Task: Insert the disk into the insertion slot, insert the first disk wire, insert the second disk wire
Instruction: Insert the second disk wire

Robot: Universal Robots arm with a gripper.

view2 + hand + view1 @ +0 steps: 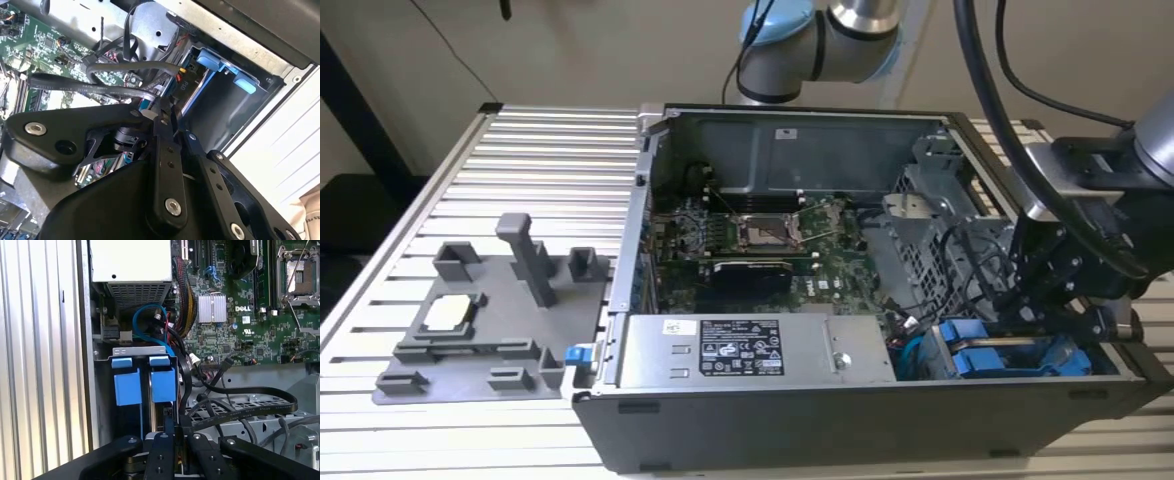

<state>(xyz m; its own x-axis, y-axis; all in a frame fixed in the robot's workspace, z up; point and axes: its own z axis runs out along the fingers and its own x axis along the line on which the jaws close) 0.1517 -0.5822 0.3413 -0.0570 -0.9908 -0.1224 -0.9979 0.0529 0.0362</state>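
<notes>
**Gripper down at the drive cage**

Black gripper (172,450) fingers fill the near edge of both wrist views, pressed close together with only a thin gap between them; whether they pinch anything I cannot tell. In the exterior view the gripper (1067,300) hangs from the arm's wrist, which reaches down into the open computer case (787,420) at the corner on the exterior view's right, directly above the drive cage (1014,355).

In the first wrist view the fingertips sit just at the edge of that cage (145,352), beside two blue-tabbed carriers standing side by side in its bays; the disk (162,385), in its blue frame, is the one nearer the black cables (240,410). Those cables loop past the cage toward the green motherboard (235,330). A grey plastic tray (480,330) lies outside the case, well apart from the cage.
</notes>
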